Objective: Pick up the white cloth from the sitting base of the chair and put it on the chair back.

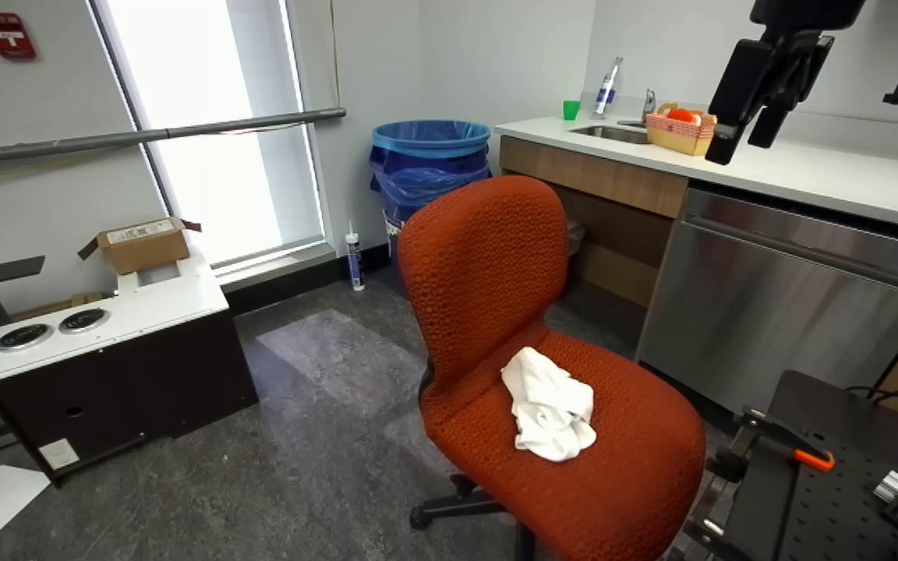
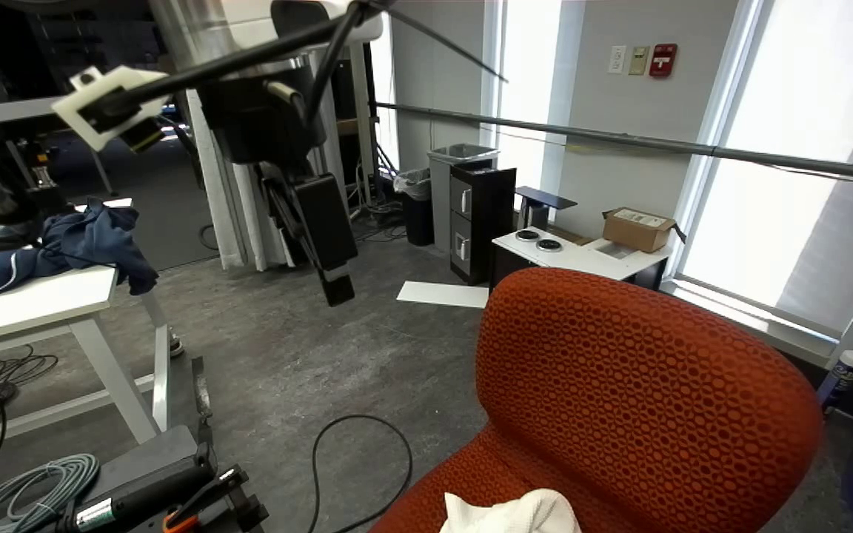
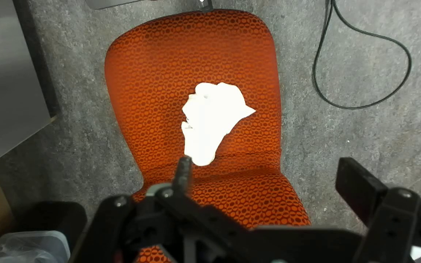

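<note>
Logging task status: we find the white cloth in a crumpled heap on the seat of the red-orange office chair, just right of lower centre of the frame in an exterior view. In the wrist view it lies near the centre of the frame, its brightness washing out most of the folds, with its narrow end pointing down toward the backrest.

The gripper hangs in the air at the upper right of the frame in an exterior view, well apart from the cloth. In the wrist view we see its fingers spread wide across the lower part of the frame, with nothing pinched between them.

Done: none of the transfer, as we read it. No part of the cloth shows on the backrest. Left to do: lower the gripper to the seat, close on a fold, lift, carry the cloth over the backrest, and let go. We judge the run to be at the approach stage, ahead of any contact.
</note>
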Tool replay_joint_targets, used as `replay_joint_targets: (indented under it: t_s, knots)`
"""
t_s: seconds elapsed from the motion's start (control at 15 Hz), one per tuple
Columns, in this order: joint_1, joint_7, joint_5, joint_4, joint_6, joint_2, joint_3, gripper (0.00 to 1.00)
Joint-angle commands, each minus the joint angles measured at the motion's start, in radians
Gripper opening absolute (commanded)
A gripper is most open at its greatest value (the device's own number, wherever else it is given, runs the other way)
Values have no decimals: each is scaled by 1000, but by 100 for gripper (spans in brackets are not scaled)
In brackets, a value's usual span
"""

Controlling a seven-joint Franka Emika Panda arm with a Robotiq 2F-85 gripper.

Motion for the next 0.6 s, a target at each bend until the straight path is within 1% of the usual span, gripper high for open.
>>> replay_joint_targets:
  t_s: [0.0, 0.4, 0.53]
  knots:
    - [6, 4, -4, 3, -3, 1, -5, 100]
    - [6, 4, -4, 3, -3, 1, -5, 100]
    - [2, 0, -5, -22, 23, -1, -14, 100]
